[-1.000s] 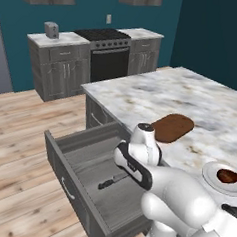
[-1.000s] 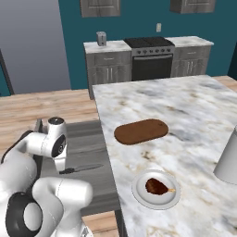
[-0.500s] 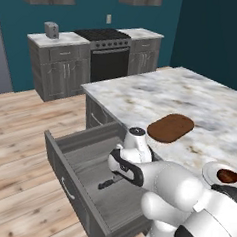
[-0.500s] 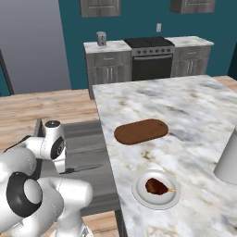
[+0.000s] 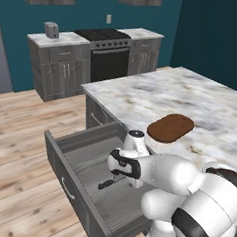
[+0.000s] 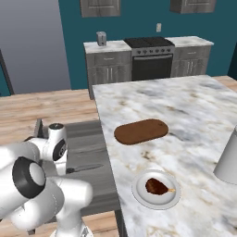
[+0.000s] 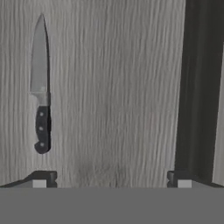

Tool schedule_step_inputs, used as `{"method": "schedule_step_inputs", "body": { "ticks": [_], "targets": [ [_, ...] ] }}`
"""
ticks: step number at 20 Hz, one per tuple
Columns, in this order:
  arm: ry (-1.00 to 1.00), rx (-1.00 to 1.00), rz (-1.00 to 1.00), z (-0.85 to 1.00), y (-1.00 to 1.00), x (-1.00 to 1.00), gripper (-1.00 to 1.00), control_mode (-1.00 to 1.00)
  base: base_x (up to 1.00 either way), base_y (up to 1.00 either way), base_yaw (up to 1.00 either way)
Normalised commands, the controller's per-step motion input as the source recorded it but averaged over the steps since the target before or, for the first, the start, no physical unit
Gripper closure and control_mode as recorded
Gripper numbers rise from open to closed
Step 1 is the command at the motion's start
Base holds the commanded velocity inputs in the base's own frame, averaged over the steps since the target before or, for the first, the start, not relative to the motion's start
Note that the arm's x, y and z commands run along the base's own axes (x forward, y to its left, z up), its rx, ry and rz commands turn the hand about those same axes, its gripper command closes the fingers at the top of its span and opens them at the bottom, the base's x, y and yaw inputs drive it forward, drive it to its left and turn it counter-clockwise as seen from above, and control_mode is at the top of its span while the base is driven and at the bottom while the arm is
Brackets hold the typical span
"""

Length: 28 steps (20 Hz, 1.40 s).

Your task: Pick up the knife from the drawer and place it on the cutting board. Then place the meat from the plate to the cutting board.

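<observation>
The white arm bends low over the open drawer (image 5: 77,163) at lower left of the left base view. Its gripper (image 7: 111,178) points straight down, fingers spread wide and empty. The knife (image 7: 41,89) lies on the drawer floor, upper left in the hand view. On the marble island (image 6: 185,106), the cutting board (image 6: 141,131) sits mid-frame, with the plate (image 6: 139,192) and its meat (image 6: 156,186) below it.

The drawer (image 5: 73,185) stands pulled open, grey wood-grain. On its floor the knife (image 7: 40,89) lies flat, dark handle and grey blade, apart from the walls. The reddish-brown oval cutting board (image 6: 141,131) lies bare on the marble counter. Near it sits the round white plate (image 6: 141,193), with the dark meat (image 6: 156,186) apparently at its middle.
</observation>
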Motion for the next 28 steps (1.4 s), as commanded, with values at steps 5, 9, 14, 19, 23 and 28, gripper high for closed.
{"method": "schedule_step_inputs", "body": {
  "ticks": [5, 9, 14, 19, 23, 28],
  "targets": [
    [0.08, 0.0, 0.0, -0.41, 0.0, 0.03, -1.0, -1.0, 0.0, 0.0, 0.0],
    [0.02, 0.0, 0.0, -0.21, 0.0, 0.16, -1.0, -1.0, 0.0, 0.0, 0.0],
    [0.0, 0.0, 0.0, -0.11, 0.0, 0.27, -1.0, -1.0, 0.0, 0.0, 0.0],
    [0.02, 0.0, 0.0, -0.18, 0.0, 0.28, -1.0, -1.0, 0.0, 0.0, 0.0],
    [0.03, 0.0, 0.0, -0.36, 0.01, 0.21, -1.0, -1.0, 0.0, 0.0, 0.0],
    [0.02, 0.0, 0.0, -0.3, 0.01, 0.18, -1.0, -1.0, 0.0, 0.0, 0.0]
  ]
}}
